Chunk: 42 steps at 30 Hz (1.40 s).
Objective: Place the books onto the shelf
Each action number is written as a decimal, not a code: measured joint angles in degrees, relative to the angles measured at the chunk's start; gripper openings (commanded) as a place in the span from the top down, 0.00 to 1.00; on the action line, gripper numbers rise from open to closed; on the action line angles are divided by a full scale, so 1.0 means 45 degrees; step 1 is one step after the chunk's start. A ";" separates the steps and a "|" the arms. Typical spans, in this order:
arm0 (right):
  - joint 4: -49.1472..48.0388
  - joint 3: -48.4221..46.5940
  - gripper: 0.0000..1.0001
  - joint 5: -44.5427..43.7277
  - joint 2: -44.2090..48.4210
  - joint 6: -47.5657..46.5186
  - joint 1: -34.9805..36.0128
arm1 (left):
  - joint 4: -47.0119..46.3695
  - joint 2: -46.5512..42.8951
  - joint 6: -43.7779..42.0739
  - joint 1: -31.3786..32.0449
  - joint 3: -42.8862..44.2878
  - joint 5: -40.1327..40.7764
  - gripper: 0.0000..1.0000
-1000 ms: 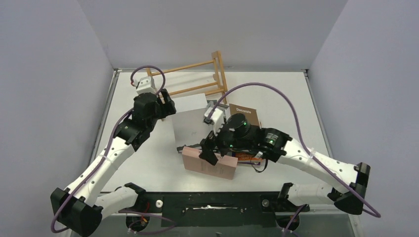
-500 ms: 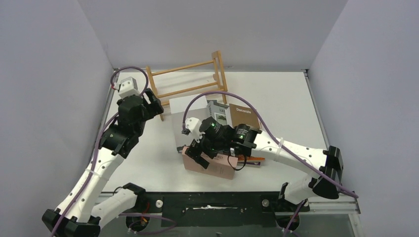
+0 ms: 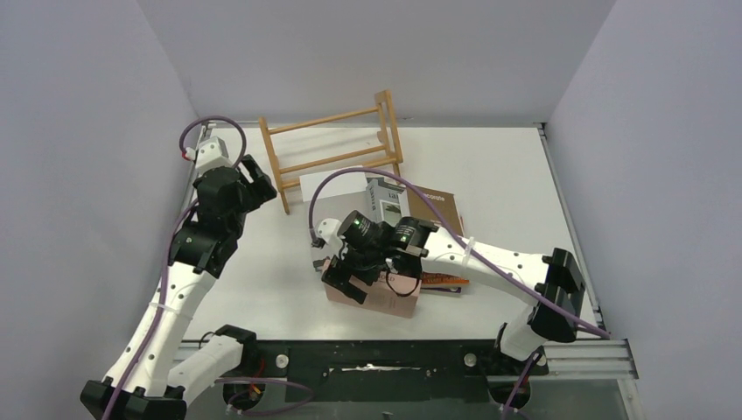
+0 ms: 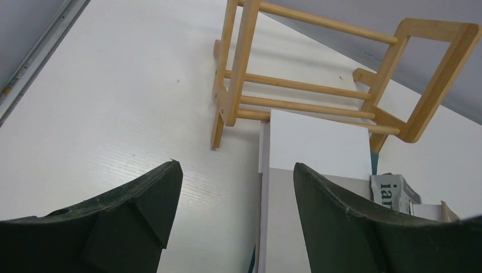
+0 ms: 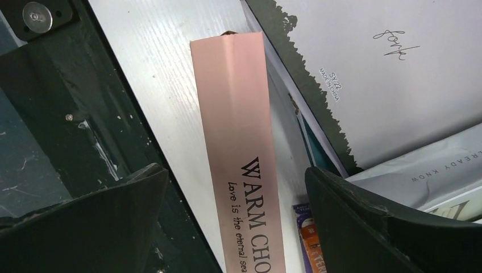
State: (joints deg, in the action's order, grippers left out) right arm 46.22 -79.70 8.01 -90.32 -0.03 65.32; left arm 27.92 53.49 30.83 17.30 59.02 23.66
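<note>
Right arm: my right gripper [image 3: 348, 276] has come lower and now hangs over the pink book [image 3: 389, 299]; jaws are spread wide and hold nothing; in the wrist view the pink spine [image 5: 236, 114] runs straight between my fingers [image 5: 352, 222], one finger on each side, with no contact visible. A grey book [image 5: 375, 85] lies just beyond my right-hand finger; the brown book [image 3: 442, 207] sits further off behind the wrist.

Left arm: my left gripper [image 3: 254, 179] has drawn back from the shelf [image 3: 332, 140] towards the left wall; jaws are apart and empty. The shelf [image 4: 307, 91] now stands ahead of my fingertips, well apart from them; a white book [image 4: 318, 142] lies flat ahead of my right-hand finger, its far edge at the lower rails; whether it touches them I cannot tell.

Meaning for the task: no book stands on the shelf yet; the approach to it is now open; the right gripper appears lined up to close on the pink book; descent and closure are not yet done.
</note>
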 measured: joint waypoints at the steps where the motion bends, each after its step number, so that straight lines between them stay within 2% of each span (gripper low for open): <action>1: 0.0010 0.0010 0.03 0.0010 0.0000 0.0015 0.0000 | 0.0015 0.0000 0.0000 -0.0044 0.0000 -0.0039 0.29; 8: 0.0034 0.0520 0.09 0.0083 -0.0024 0.0160 0.0005 | 0.0029 0.0005 -0.0005 -0.0214 0.0000 -0.0325 0.29; 12: 0.0044 0.0714 0.21 0.0083 -0.0228 0.0199 0.0005 | 0.0034 0.0005 -0.0005 -0.0287 0.0000 -0.0393 0.29; 17: 0.0058 0.0831 0.42 0.0092 -0.0486 0.0194 0.0005 | 0.0029 0.0005 -0.0015 -0.0364 0.0000 -0.0418 0.29; 24: 0.0204 0.0704 0.85 0.0146 -0.0899 0.0151 0.0005 | 0.0029 0.0000 -0.0039 -0.0418 0.0000 -0.0466 0.29; 27: 0.0301 0.0607 0.96 0.0146 -0.0957 0.0151 0.0005 | 0.0034 -0.0005 -0.0044 -0.0457 0.0000 -0.0471 0.29; 29: 0.0447 0.0520 0.99 0.0141 -0.0981 0.0155 0.0005 | 0.0034 -0.0010 -0.0053 -0.0471 -0.0005 -0.0471 0.29; 35: 0.1341 -0.0151 1.00 0.0039 -0.0418 0.0267 0.0087 | 0.0117 -0.0019 -0.0165 -0.0563 0.0000 -0.0340 0.29; 39: 0.1724 -0.1812 1.00 -0.0073 0.1141 0.0359 0.0257 | 0.0131 -0.0029 -0.0243 -0.0612 0.0005 -0.0253 0.29; 42: 0.1219 -0.2992 1.00 -0.0597 0.2594 0.0306 0.0345 | 0.0131 -0.0029 -0.0248 -0.0622 0.0019 -0.0097 0.29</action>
State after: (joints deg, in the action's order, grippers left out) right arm 51.70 -93.17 5.32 -78.65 1.34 66.87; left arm 28.51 53.36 29.71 14.50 59.11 23.22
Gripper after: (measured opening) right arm 0.427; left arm 0.715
